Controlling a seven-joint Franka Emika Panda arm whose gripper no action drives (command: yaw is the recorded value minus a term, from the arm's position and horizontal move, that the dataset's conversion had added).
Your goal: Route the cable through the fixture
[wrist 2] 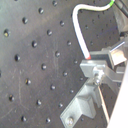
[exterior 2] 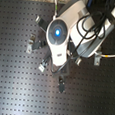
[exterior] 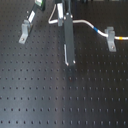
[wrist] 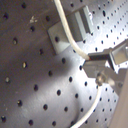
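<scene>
The white cable runs from the dark grey gripper bar toward the first exterior view's right. Its blue band lies just before a grey clip, which the cable passes through. In the first wrist view my gripper is shut on the cable, beside another clip. The second wrist view shows the cable curving into the fingers, with a clip close by. The arm hides the grip in the second exterior view.
A third clip stands at the first exterior view's left. Another stretch of cable shows at the back. Everything sits on a black perforated board. In the second exterior view, clips flank the arm.
</scene>
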